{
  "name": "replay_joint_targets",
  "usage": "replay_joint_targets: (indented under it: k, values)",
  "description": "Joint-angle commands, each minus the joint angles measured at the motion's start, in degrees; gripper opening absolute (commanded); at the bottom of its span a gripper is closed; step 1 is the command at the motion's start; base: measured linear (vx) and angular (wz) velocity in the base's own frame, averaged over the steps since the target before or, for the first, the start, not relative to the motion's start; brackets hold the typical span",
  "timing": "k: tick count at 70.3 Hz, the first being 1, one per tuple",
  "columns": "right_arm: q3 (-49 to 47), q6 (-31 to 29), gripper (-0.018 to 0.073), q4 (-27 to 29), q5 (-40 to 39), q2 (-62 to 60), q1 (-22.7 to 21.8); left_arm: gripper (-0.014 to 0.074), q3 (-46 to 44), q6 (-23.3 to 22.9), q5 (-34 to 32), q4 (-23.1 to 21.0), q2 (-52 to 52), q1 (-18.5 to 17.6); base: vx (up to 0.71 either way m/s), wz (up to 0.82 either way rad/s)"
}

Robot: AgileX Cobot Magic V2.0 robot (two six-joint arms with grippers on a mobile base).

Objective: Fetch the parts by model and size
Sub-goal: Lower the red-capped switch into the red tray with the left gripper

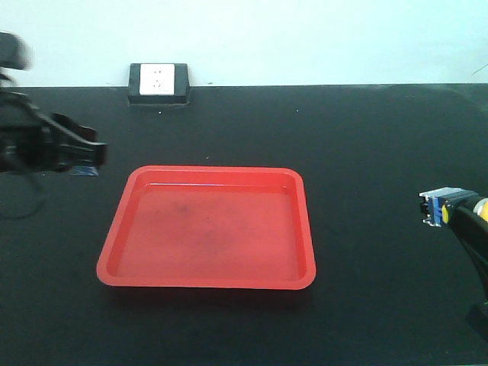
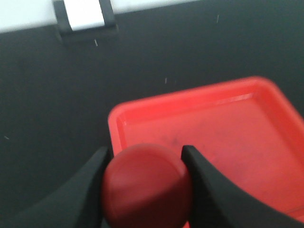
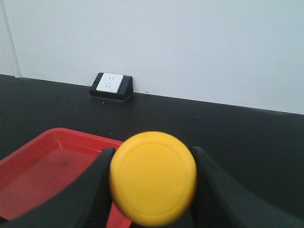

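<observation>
Currently: left tool (image 2: 145,151) is clenching red-capped switch (image 2: 147,187) near the tray (image 1: 206,282), at its left rear corner; right tool (image 3: 153,152) is grasping yellow-capped switch (image 3: 153,180), hanging well apart, rightward.

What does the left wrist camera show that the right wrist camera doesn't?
Only the left wrist view shows the red-capped switch, clamped between the fingers of the left gripper. Only the right wrist view shows the yellow-capped switch, held the same way in the right gripper. It also shows the whole face of the wall socket, which the left view cuts off at its top edge. Both views share the red tray, with nothing lying in the part each sees, and the black table around it.
</observation>
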Motion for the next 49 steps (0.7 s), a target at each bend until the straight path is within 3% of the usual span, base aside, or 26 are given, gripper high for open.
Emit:
replay_joint_targets:
  k: [1, 16, 24, 49]
  values:
    - [-1.7, -0.4, -0.0010, -0.6, -4.7, 0.5, -0.1, 0.0003, -4.2, 0.2, -3.6, -0.1, 5.1, -0.4, 0.00, 0.00]
    - [-1.7, -0.4, -0.0010, -0.6, -4.6, 0.5, -0.1, 0.0003, -5.6, 0.2, -8.8, -0.4, 16.1, -0.4, 0.00, 0.00]
    - [-1.7, -0.4, -0.0010, -0.6, -4.6, 0.5, -0.1, 0.0003, -5.6, 0.2, -11.1, -3.3, 20.0, -0.4, 0.00, 0.00]
    - [-1.7, -0.4, -0.0010, -0.6, -4.7, 0.5, -0.1, 0.0012, -5.6, 0.2, -12.8, -4.1, 28.2, -0.9, 0.00, 0.00]
